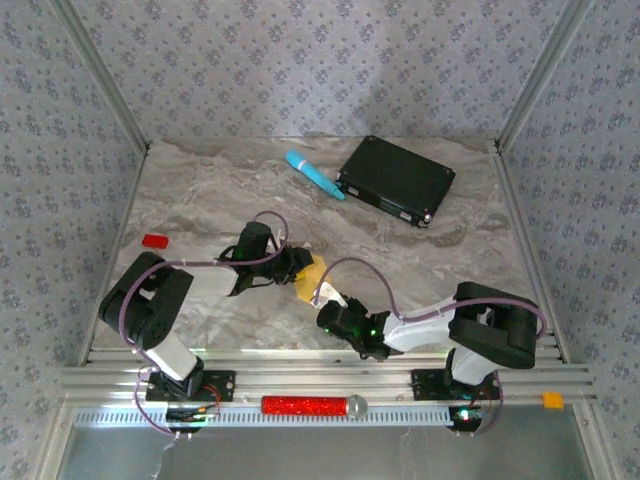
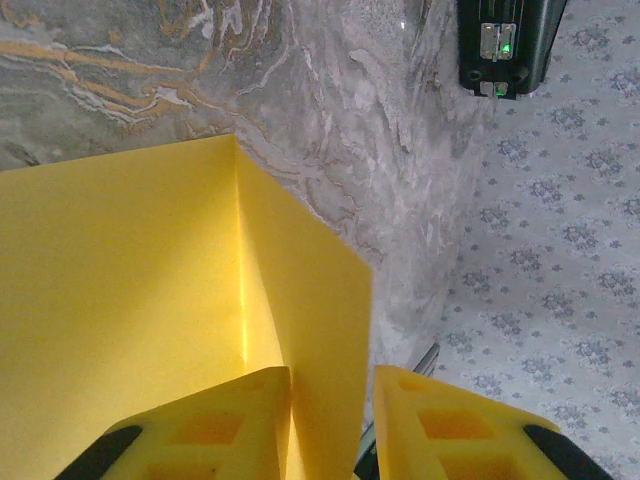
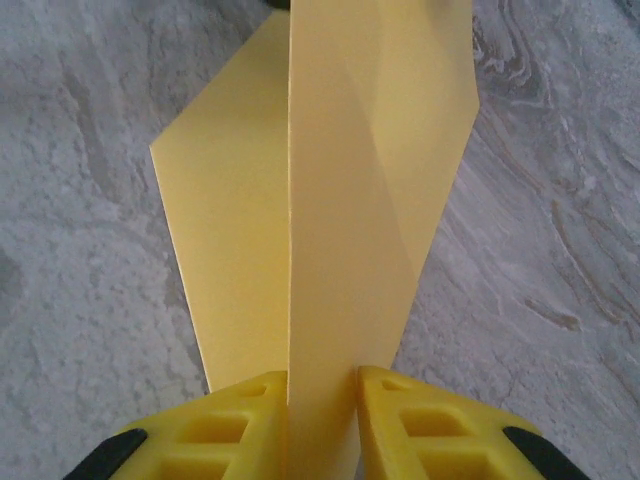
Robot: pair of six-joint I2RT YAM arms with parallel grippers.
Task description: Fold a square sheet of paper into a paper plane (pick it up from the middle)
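The yellow-orange sheet of paper point(image 1: 311, 272) is creased and held up off the marble table point(image 1: 200, 190) between my two grippers, left of centre near the front. My right gripper point(image 1: 325, 298) is closing on an upright folded flap of the paper point(image 3: 340, 200), which fills the gap between its fingers point(image 3: 323, 372). My left gripper point(image 1: 298, 265) stands at the opposite side. A flap of the paper point(image 2: 150, 280) rises between its fingers point(image 2: 332, 375). That flap touches the left finger point(image 2: 230, 420), and a dark slit separates it from the right finger point(image 2: 450, 425).
A black flat box point(image 1: 396, 180) lies at the back right, its end visible at the top of the left wrist view point(image 2: 505, 40). A light-blue cylinder point(image 1: 314, 174) lies beside it. A small red block point(image 1: 154, 241) sits at the left edge. A red glitter cylinder point(image 1: 305, 405) rests on the front rail.
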